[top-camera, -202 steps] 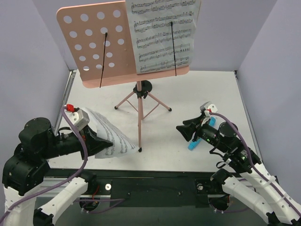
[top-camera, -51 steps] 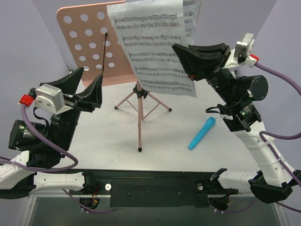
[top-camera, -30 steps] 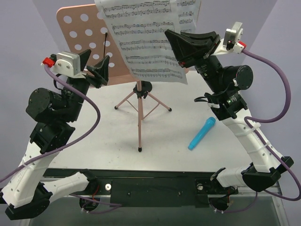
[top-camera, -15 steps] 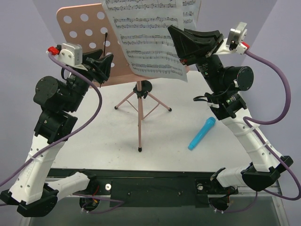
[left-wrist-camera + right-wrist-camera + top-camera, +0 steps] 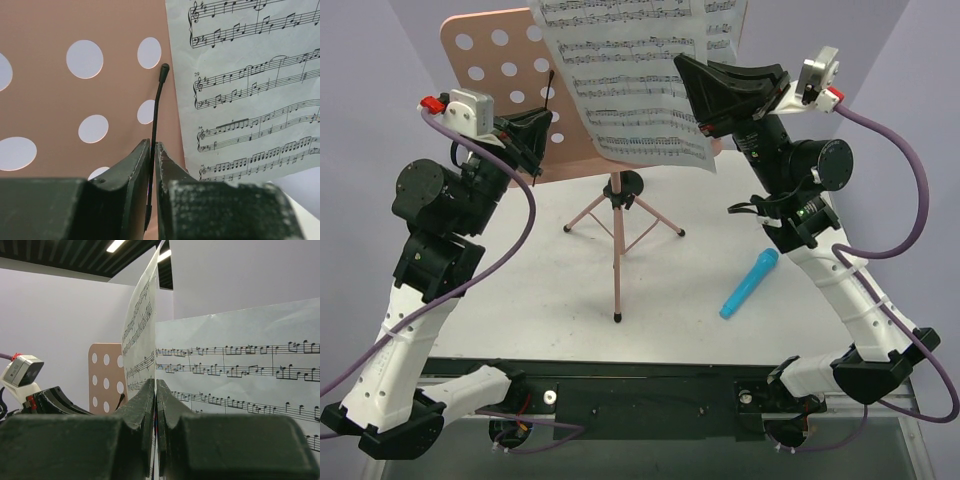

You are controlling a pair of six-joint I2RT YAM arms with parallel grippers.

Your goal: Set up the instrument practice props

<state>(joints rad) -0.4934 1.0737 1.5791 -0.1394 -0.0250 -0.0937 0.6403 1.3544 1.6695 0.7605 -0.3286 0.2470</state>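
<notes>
Above the white desk (image 5: 520, 285) in the overhead view, the left end effector (image 5: 541, 140) is clenched on the thin black wire page-holder (image 5: 552, 88) of the large pink perforated music-stand panel (image 5: 495, 80), while the right end effector (image 5: 692, 90) grasps a white sheet-music page (image 5: 620, 90) just in front of it. From the left wrist, the wire (image 5: 156, 105) rises between shut fingers, so it should be drawn outward only slightly, the page's edge (image 5: 250, 100) lying just beside. From the right wrist, that page (image 5: 142, 315) stands edge-on, pinched between fingertips.
</notes>
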